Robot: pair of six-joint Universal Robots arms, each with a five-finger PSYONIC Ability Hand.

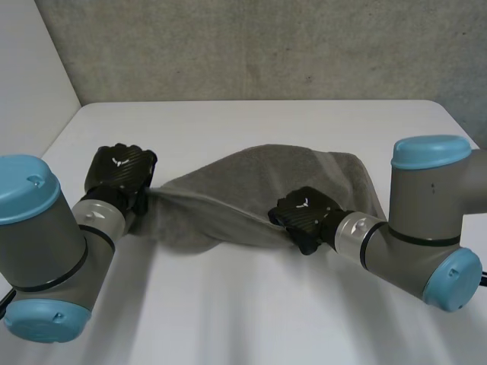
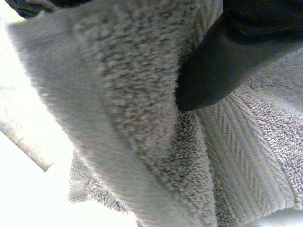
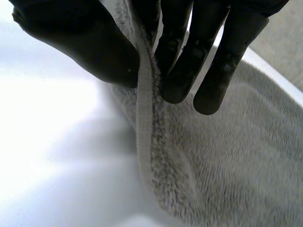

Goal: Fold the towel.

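Head view first: left hand (image 1: 120, 171) is clamped on one bunched-up end of the grey towel (image 1: 255, 186). The right hand (image 1: 304, 215) has the near edge pinched between thumb and fingers (image 3: 180, 71). Towel's pulled taut between them, with the rest slumped on the white desk (image 1: 251, 319) past the right hand.

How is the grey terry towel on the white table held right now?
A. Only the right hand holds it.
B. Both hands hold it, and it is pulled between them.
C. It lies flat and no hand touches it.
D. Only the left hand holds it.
B: the left hand grips one end of the grey terry towel, and the right hand pinches its near edge between thumb and fingers, with a taut fold running between them.
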